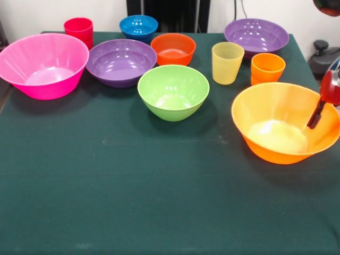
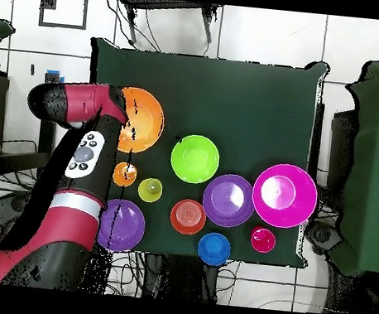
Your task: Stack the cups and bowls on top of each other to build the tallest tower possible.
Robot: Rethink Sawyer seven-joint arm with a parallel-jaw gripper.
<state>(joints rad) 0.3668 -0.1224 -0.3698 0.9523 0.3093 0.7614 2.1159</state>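
Nothing was stacked yet; the end effector (image 1: 317, 118) hung inside the big glossy orange-yellow plastic bowl (image 1: 276, 114), grip unreadable; grasping its rim seemed next.

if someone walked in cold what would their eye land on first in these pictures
Probably the spread of glossy plastic bowls, none stacked yet, on the dark green tablecloth: the big pink bowl at the front view's left and the big orange-yellow bowl at its right stand out most. Next, the red and black robot arm, reaching over that orange-yellow bowl in the overhead view. The lime green bowl sits alone mid-table.
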